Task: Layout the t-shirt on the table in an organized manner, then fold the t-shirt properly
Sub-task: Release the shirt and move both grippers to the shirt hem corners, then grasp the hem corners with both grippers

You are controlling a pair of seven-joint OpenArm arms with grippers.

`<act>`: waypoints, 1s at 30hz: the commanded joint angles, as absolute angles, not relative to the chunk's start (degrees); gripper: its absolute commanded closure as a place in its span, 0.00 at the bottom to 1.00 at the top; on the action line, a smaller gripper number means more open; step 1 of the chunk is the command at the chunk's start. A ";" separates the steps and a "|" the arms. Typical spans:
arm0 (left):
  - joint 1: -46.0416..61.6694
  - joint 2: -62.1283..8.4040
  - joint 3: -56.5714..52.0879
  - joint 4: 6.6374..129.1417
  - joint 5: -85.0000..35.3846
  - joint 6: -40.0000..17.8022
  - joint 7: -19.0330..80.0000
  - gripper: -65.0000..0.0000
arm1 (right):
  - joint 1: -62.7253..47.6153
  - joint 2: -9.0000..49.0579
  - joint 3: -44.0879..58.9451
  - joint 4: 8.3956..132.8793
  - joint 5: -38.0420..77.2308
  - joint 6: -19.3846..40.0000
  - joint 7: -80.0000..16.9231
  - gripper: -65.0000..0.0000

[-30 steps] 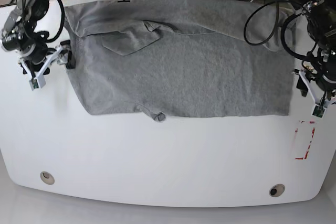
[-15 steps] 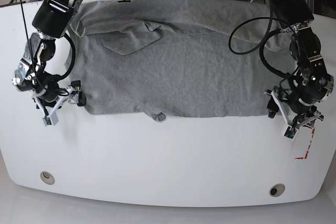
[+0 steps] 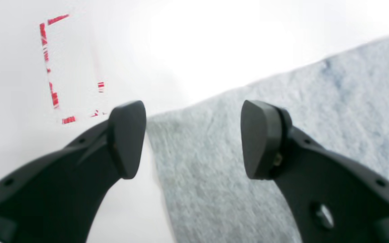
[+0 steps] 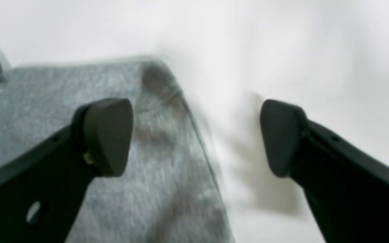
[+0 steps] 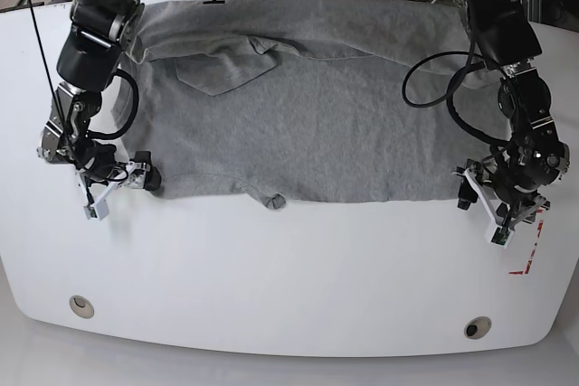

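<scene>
Because we go view by view, we start at the left wrist camera: our left gripper [image 3: 192,138] stands with its jaws wide apart and nothing between them, straddling a corner of the t-shirt [image 3: 282,135]. One fingertip [image 3: 127,138] hangs over bare table [image 3: 194,50] just outside the corner, the other over grey cloth just inside it. We judge this placement deliberate: with the edge lying between the pads, a closing pinch would catch the fabric. The red tape rectangle [image 3: 54,67] lies beyond the corner, apart from the shirt.

At the right wrist camera, our right gripper [image 4: 196,136] mirrors that pose, jaws spread wide and holding nothing. One pad sits over the shirt just inside its corner, the other over white table outside it. This view is blurred, so we cannot tell whether either pad touches the cloth.

From the base camera, the t-shirt [image 5: 317,106] lies spread flat across the far half of the table [image 5: 289,277], plain grey side up, with a folded flap near its far edge and a small nub on its near edge. The right gripper [image 5: 122,185] sits at one near corner of the shirt and the left gripper [image 5: 488,196] at the other. We read this symmetric hold as preparation to lift both near corners together, keeping the hem straight for a fold away from us.
</scene>
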State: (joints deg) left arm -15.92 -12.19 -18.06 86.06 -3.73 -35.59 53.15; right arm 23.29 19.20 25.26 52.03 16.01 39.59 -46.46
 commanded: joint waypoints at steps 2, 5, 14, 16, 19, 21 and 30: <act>-17.36 -13.58 -18.24 87.16 -4.18 -35.47 52.00 0.36 | 25.01 18.95 21.23 52.62 16.92 40.00 -46.02 0.11; -17.27 -13.85 -18.24 87.08 -4.18 -35.47 52.00 0.36 | 25.01 17.89 20.09 52.62 16.92 40.00 -45.93 0.11; -17.27 -13.93 -18.59 86.81 -4.09 -35.38 51.91 0.36 | 24.92 15.87 19.74 52.62 16.84 40.00 -45.93 0.23; -17.27 -14.55 -19.91 86.37 -4.09 -35.30 51.91 0.36 | 24.92 15.78 19.74 52.62 16.84 40.00 -45.93 0.35; -17.80 -14.55 -21.58 84.00 -4.09 -35.30 51.82 0.36 | 24.92 15.78 19.74 52.62 16.84 40.00 -45.93 0.52; -18.33 -14.73 -23.25 81.45 -4.09 -35.21 51.38 0.36 | 24.92 15.78 19.74 52.62 16.84 40.00 -45.93 0.65; -20.88 -18.33 -25.80 67.74 -1.63 -30.02 40.31 0.35 | 24.92 15.78 19.65 52.62 16.84 40.00 -45.93 0.86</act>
